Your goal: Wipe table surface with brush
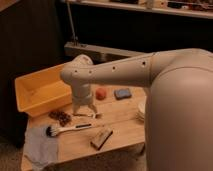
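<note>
Beneath the gripper (pixel 84 111) a small fork lies on the table, with open planks to its right. A tub (pixel 37 95) closes off the left, and the table's front edge lies camera-side of the brush (pixel 70 129). The arm reaches in from the right, wrist upright, fingers pointing down and spread apart, holding nothing. The brush lies flat just camera-side of the gripper, not touching it, with its head to the left by a cloth (pixel 40 147).

Your view is dim, warm and grainy; overhead light catches the gripper (pixel 85 113) well above the table surface (pixel 122 119).
</note>
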`<state>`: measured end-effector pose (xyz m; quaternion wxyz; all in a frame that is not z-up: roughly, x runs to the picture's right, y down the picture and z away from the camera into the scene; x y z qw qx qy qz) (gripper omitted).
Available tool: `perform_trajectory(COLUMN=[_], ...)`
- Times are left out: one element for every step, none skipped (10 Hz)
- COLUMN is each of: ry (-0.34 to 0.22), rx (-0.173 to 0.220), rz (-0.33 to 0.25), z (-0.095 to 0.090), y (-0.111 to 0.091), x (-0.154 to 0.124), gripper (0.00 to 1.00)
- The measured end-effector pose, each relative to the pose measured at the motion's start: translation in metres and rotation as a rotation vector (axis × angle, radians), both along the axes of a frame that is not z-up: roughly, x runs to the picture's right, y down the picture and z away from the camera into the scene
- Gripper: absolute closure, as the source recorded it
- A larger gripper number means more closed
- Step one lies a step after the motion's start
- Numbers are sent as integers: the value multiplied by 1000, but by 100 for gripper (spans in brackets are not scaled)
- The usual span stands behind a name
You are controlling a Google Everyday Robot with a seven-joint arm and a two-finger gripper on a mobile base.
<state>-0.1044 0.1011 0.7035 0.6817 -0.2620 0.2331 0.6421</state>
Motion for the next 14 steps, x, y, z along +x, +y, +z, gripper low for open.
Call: perform_trajectory(ry=[0, 0, 0, 0, 0, 0, 0, 0, -3, -34, -120, -229, -368, -480], rx=[0, 0, 0, 0, 0, 0, 0, 1, 4, 19, 54, 100, 157, 202], rz=[0, 0, 0, 0, 0, 0, 0, -1, -5, -16, -39, -81, -126, -161], z=[0, 0, 0, 0, 0, 0, 0, 0, -1, -2, -4, -6, -10, -12], y=[0, 0, 0, 0, 0, 0, 0, 0, -1, -4, -10, -18, -28, -42], x=[0, 0, 0, 0, 0, 0, 0, 0, -1, -3, -7, -9, -8, -2], gripper=[35, 35, 35, 35, 35, 35, 35, 35, 35, 35, 35, 35, 35, 35])
